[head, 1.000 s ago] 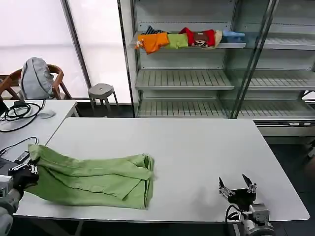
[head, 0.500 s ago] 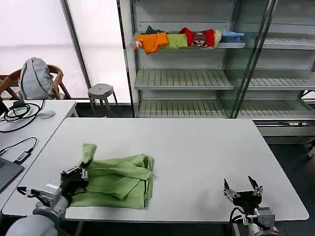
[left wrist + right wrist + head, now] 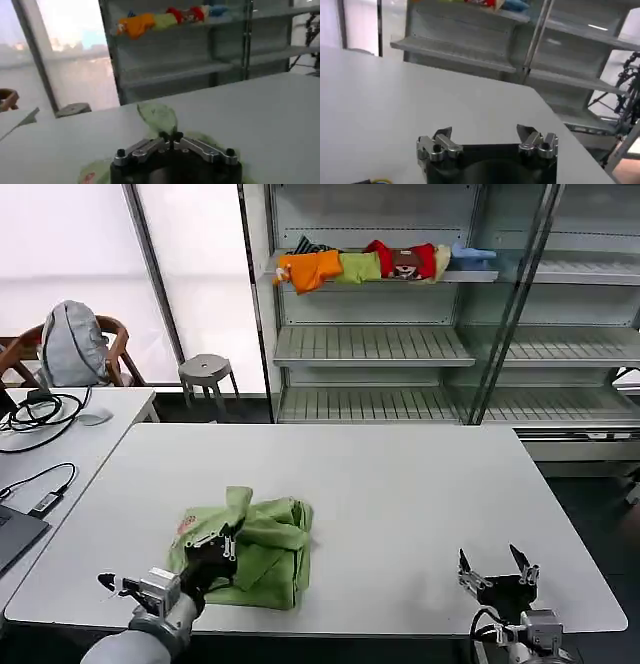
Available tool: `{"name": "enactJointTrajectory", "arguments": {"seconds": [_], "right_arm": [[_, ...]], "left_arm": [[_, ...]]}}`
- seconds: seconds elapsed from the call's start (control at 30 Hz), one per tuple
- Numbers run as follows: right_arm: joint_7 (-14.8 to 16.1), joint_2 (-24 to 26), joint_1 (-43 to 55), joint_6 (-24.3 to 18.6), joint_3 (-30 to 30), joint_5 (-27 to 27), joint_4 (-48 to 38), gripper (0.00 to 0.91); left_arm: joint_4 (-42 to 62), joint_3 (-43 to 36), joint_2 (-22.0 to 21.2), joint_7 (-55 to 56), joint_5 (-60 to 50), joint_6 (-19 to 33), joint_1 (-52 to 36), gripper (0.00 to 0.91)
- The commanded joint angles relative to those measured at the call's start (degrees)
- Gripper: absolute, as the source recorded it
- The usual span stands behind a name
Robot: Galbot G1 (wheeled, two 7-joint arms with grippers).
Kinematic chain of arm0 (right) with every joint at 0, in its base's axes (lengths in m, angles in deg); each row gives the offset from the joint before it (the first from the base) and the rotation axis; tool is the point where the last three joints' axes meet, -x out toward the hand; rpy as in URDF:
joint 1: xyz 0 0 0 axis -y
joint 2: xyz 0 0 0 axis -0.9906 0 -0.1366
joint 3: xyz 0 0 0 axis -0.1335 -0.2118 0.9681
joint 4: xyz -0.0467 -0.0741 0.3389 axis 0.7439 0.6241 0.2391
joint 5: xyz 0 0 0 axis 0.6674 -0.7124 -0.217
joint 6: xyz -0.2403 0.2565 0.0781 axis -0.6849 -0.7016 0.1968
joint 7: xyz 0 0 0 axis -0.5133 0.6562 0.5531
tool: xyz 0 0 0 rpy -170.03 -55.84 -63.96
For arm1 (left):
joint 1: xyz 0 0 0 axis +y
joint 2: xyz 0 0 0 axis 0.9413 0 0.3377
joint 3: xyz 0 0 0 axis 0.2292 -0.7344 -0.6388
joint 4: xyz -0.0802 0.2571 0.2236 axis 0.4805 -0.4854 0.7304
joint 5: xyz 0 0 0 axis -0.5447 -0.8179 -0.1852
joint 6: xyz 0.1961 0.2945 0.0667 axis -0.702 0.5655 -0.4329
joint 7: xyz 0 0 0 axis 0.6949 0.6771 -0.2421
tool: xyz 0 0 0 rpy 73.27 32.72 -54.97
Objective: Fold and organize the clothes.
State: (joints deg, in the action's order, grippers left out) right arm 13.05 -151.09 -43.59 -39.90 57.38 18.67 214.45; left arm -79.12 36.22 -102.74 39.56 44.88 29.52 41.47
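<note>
Crumpled green polo shirt point(image 3: 262, 552) pinched in left gripper point(image 3: 222, 541) jaws.

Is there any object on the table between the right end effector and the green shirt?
Nothing visible: only bare table lies between the open right end effector and the green shirt, which the left end effector holds.

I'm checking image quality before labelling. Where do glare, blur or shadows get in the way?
Head view: the window behind is blown out white; the polo shirt and left gripper are evenly lit and sharp. Left wrist view: hazy overall, with soft shelves and shirt. Right wrist view: the right gripper is crisp, the background soft, shadows faint.
</note>
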Motion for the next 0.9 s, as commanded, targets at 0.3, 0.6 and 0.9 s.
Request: {"name": "enactJointTrajectory", "arguments": {"seconds": [0.3, 0.6, 0.9], "right_arm": [[0.0, 0.2, -0.4, -0.1, 0.1, 0.1, 0.2, 0.907], [0.0, 0.2, -0.1, -0.1, -0.2, 0.1, -0.3, 0.907], [0.0, 0.3, -0.1, -0.1, 0.0, 0.1, -0.3, 0.907]], "left_arm": [[6.7, -3.7, -2.0, 4.1, 4.1, 0.9, -7.9, 0.02], [5.6, -1.4, -1.6, 5.4, 3.4, 1.3, -9.5, 0.02], [6.6, -4.9, -3.5, 5.6, 1.5, 1.7, -8.8, 0.02]]}}
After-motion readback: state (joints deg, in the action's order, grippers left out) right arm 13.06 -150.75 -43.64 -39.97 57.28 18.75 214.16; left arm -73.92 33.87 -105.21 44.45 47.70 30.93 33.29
